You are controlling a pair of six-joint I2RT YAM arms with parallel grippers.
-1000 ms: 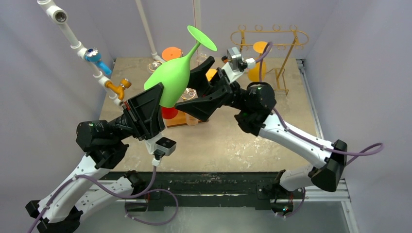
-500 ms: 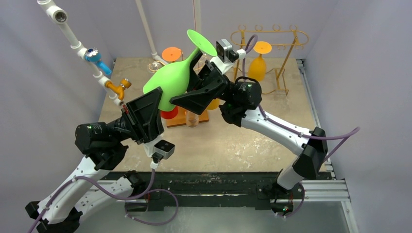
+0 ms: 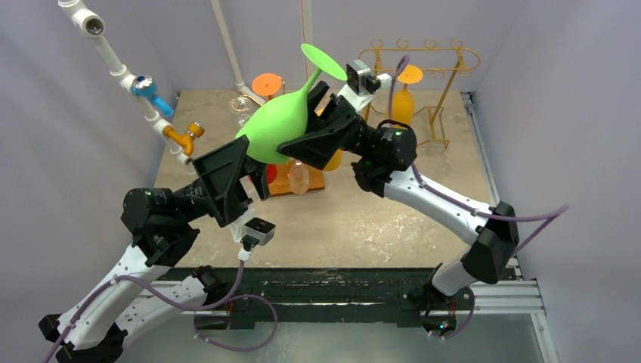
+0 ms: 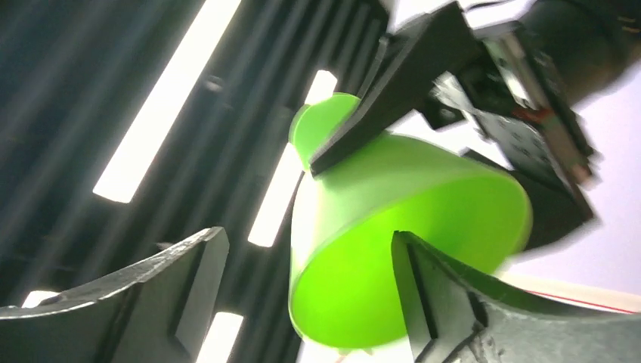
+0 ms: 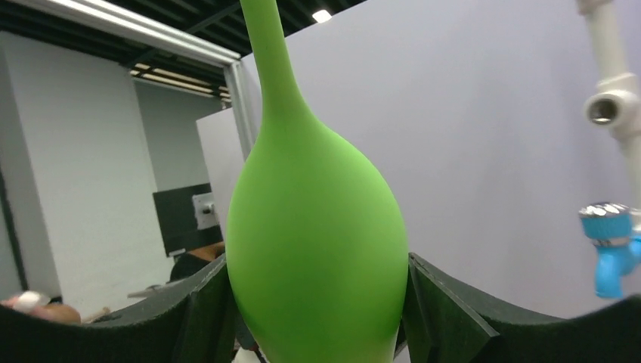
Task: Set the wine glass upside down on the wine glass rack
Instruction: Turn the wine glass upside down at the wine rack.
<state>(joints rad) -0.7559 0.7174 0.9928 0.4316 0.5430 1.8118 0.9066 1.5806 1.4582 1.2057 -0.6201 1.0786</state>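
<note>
Right gripper (image 5: 317, 296) clamps the wine glass (image 3: 276, 134) mid-handoff, left gripper (image 4: 302, 302) open, probably clear; next, stem into the far-right rack (image 3: 436, 121).

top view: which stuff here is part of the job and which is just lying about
Part of the job:
- green wine glass, gripped at the bowl by the right gripper
- left gripper, open beside it
- gold wine glass rack

Just lying about:
- white pipe with blue tap and orange tap
- back orange glass
- orange glass at the rack
</note>
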